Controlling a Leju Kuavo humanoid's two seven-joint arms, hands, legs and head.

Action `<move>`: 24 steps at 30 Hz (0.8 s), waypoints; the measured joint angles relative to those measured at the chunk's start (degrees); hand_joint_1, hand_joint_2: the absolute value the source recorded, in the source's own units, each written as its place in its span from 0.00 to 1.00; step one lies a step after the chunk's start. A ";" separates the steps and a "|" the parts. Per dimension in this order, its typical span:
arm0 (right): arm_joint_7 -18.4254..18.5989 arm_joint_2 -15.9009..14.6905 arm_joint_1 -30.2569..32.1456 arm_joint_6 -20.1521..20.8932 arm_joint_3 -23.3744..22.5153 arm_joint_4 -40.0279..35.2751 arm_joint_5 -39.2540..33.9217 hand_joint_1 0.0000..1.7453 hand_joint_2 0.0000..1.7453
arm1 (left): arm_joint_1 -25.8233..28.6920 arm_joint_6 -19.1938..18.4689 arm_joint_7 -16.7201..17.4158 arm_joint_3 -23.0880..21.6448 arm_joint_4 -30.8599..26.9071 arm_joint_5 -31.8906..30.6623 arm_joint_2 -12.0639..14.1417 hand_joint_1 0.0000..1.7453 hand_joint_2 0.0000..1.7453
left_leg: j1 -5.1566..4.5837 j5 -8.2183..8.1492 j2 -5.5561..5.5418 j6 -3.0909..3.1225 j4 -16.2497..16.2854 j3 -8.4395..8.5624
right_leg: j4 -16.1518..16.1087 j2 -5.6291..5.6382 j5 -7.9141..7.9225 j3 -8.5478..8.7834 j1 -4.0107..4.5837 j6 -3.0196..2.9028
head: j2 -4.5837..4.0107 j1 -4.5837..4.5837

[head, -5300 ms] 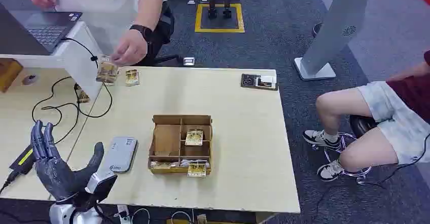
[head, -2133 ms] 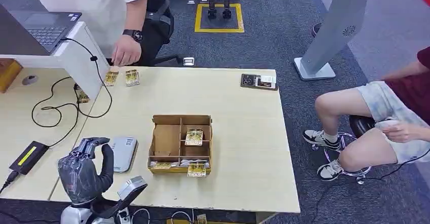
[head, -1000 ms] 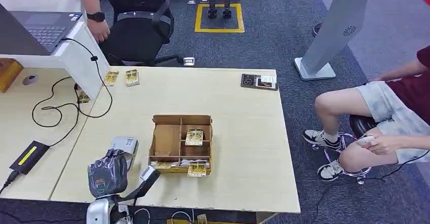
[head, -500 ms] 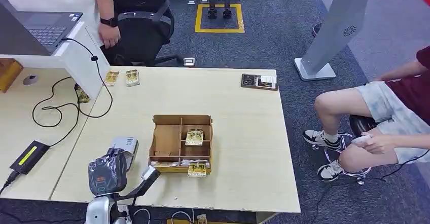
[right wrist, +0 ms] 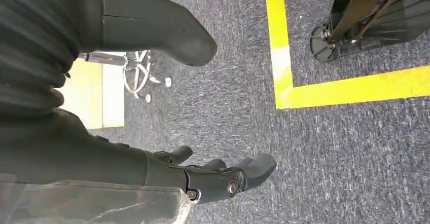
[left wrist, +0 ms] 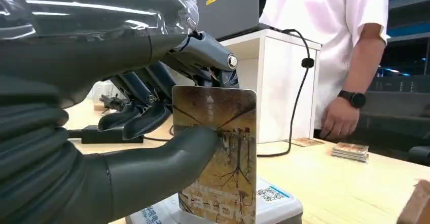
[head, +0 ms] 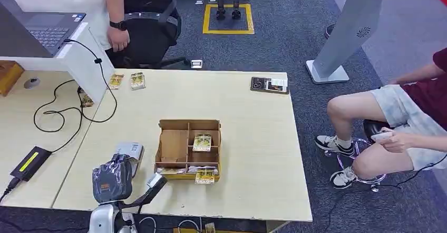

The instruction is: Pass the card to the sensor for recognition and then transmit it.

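My left hand hovers near the table's front edge, just above the grey-white sensor. In the left wrist view this hand pinches a brown and gold card between thumb and fingers. The card stands upright, its lower edge down at the sensor, which bears a small QR label. I cannot tell whether card and sensor touch. My right hand hangs over dark carpet, fingers apart, holding nothing.
A cardboard divider box with several cards stands right of the sensor. Two card stacks lie at the far left edge, near a standing person. A black adapter with cable is left; a seated person is right.
My left hand, spread wide at the table's left at first, has curled and moved right over the sensor; lately it has barely moved. The standing person left cards on the table and drew back.
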 joint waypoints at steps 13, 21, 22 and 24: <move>-0.11 0.00 -0.03 0.00 -0.33 -0.11 0.74 0.00 1.00 | -0.01 0.02 -1.05 0.09 -0.02 0.57 -0.02 1.00 1.00 | 0.00 0.00 0.00 0.00 0.00 0.00 | 0.00 0.00 0.00 0.00 0.00 0.00 | 0.00 0.02; -0.68 0.04 -0.10 -0.17 -1.18 -0.44 2.64 0.00 1.00 | -0.11 0.04 -18.53 5.67 -6.74 7.63 -4.30 1.00 1.00 | 0.00 0.01 -0.02 0.00 0.01 -0.02 | 0.00 -0.01 0.01 -0.01 0.00 0.00 | 0.00 0.00; -0.72 0.04 -0.09 -0.20 -1.31 -0.48 2.97 0.00 1.00 | -0.26 0.04 -21.78 6.98 -7.96 8.86 -5.42 1.00 1.00 | -0.01 0.01 -0.02 0.00 0.01 -0.02 | 0.00 -0.02 0.01 0.00 -0.01 0.00 | 0.00 0.02; -0.83 0.13 -0.14 -0.17 -1.64 -0.59 3.13 0.00 1.00 | -0.82 0.04 -28.10 9.40 -10.25 11.70 -7.70 1.00 1.00 | -0.01 0.01 -0.02 0.00 0.02 -0.02 | -0.01 -0.02 0.01 -0.01 -0.01 0.00 | 0.00 0.02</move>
